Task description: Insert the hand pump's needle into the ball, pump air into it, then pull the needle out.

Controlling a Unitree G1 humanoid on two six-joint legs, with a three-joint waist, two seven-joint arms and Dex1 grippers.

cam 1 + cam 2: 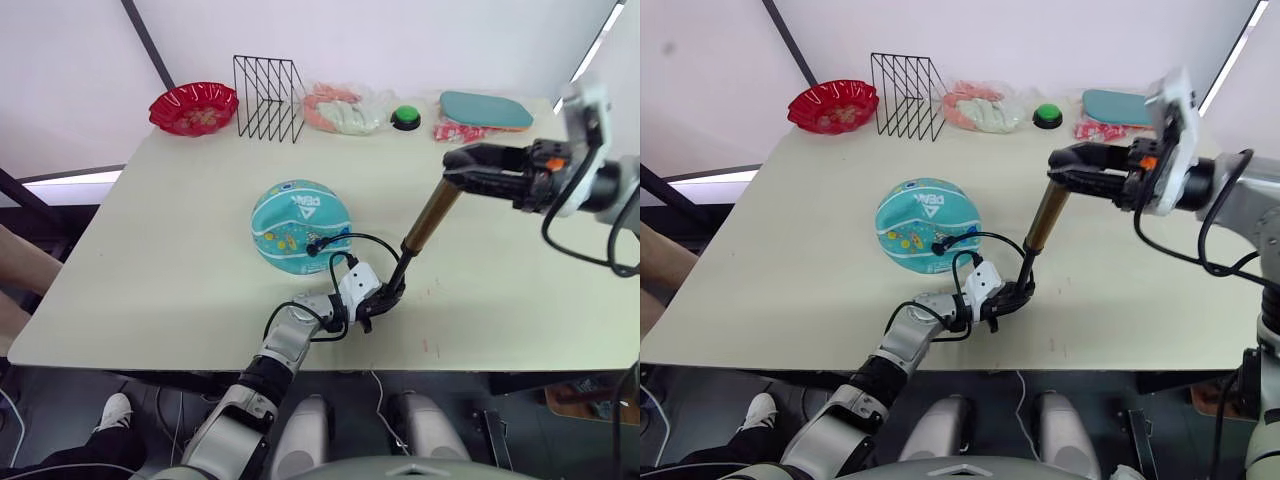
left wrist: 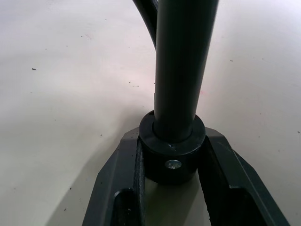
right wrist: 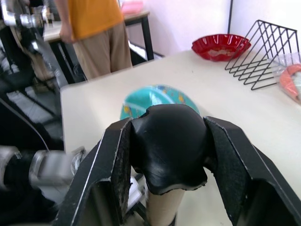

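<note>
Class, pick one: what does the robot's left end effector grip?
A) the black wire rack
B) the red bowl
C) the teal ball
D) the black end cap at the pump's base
D: the left end effector clamps the black end cap of the gold-bronze hand pump, standing on the beige table.

Hand pump (image 1: pixel 432 215): barrel showing a brushed, metallic gold-bronze sheen; handle (image 3: pixel 168 146) looking like matt black moulded plastic; end cap (image 2: pixel 171 148) appearing as smooth black plastic with a small bright metal screw.
Hose (image 1: pixel 372 240): thin, black, looking faintly glossy.
Ball (image 1: pixel 301 226): teal rubber, showing a soft satin finish with printed markings.
Table (image 1: pixel 180 260): pale cream top, looking matt, smooth, lightly speckled.
Bowl (image 1: pixel 194 107): red, gleaming like glossy plastic.
Rack (image 1: pixel 268 97): thin black wire.
</note>
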